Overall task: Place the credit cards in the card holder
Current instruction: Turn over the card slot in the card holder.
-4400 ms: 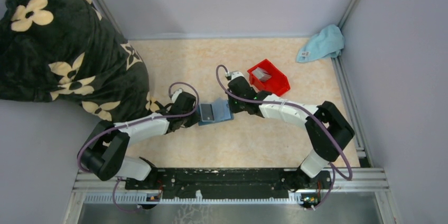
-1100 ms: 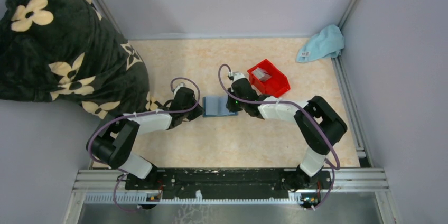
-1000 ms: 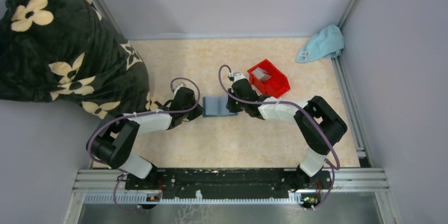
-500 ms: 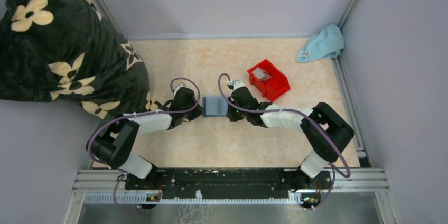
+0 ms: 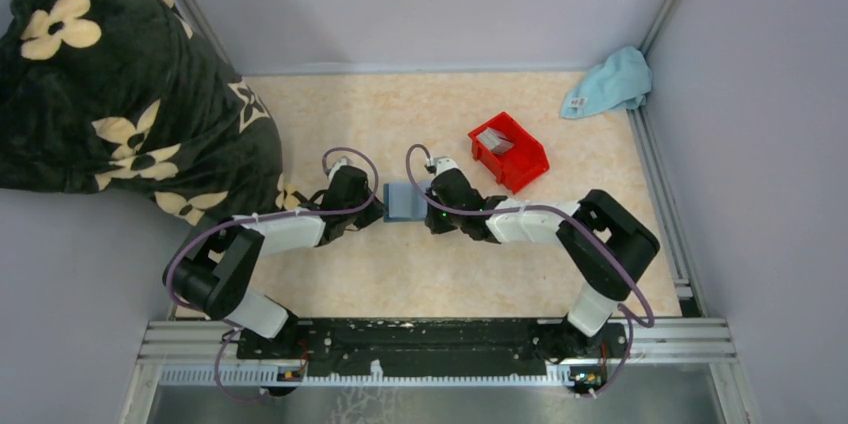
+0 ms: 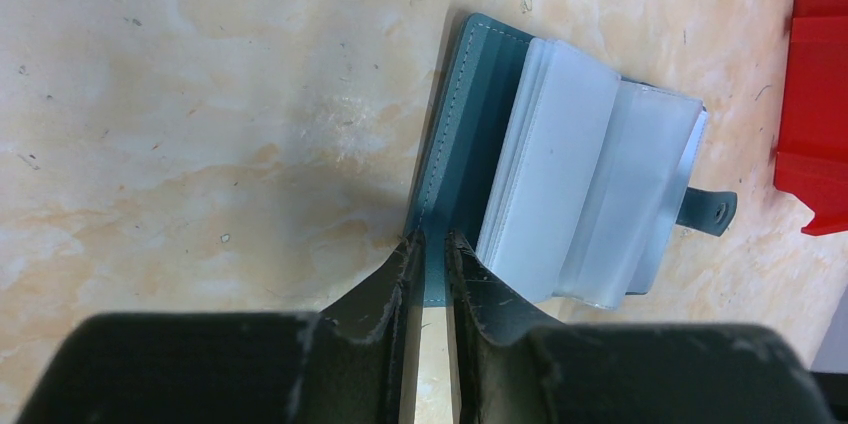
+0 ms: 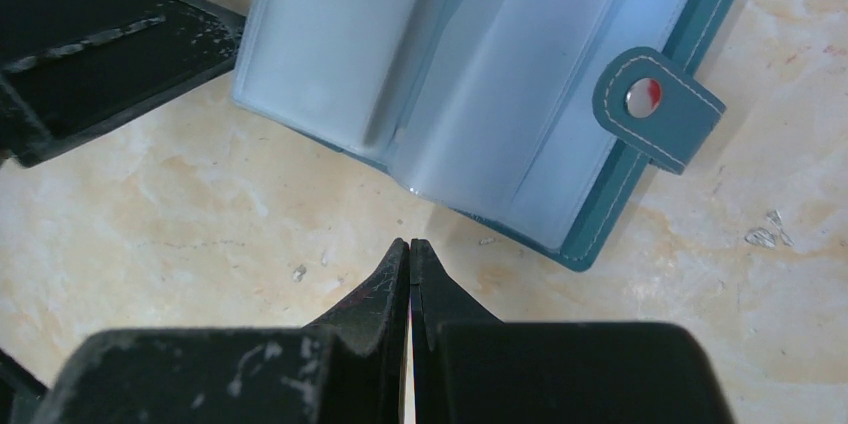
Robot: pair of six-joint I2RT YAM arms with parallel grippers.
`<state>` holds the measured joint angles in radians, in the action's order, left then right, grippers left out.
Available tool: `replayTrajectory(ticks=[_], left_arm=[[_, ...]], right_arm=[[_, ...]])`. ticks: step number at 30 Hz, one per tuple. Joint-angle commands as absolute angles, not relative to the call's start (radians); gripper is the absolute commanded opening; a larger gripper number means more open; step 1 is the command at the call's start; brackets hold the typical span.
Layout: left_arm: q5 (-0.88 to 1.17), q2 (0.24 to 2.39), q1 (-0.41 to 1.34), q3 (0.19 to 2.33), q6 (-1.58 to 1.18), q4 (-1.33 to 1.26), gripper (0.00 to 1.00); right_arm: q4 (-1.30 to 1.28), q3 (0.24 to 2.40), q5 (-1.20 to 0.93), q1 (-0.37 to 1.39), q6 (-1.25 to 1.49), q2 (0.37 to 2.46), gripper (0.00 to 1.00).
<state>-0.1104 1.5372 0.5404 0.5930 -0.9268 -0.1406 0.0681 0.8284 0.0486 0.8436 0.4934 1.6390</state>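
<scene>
The card holder (image 5: pixel 404 202), a teal wallet, lies open on the table with its clear sleeves (image 7: pixel 470 64) fanned up and its snap strap (image 7: pixel 655 104) out to one side. My left gripper (image 6: pixel 430 244) is shut on the edge of its teal cover (image 6: pixel 465 134). My right gripper (image 7: pixel 410 246) is shut with nothing showing between the fingers, its tips on the table just beside the wallet's edge. In the top view the left gripper (image 5: pixel 378 206) and the right gripper (image 5: pixel 428 208) flank the wallet. A grey credit card (image 5: pixel 497 142) lies in the red bin (image 5: pixel 520 166).
The red bin also shows at the right edge of the left wrist view (image 6: pixel 820 94). A light blue cloth (image 5: pixel 610 82) lies at the back right corner. A black floral blanket (image 5: pixel 110 84) covers the left side. Metal rails border the table.
My right gripper has moved left and nearer, to the wallet's right edge. The wallet looks narrower from above. The left gripper has closed on the cover.
</scene>
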Motion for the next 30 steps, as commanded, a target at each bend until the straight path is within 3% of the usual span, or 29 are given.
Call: replayTrajectory(ticks=[1,30], left_arm=[[-0.129,1.616,0.537,0.523,-0.896,0.063,0.22],[-0.120,1.626,0.537,0.517,-0.894,0.055,0.22]], right_arm=[[0.112,0.880,0.064,0.857,0.488,1.690,0.00],[0.167,0.913,0.136,0.875,0.438,1.732,0.00]])
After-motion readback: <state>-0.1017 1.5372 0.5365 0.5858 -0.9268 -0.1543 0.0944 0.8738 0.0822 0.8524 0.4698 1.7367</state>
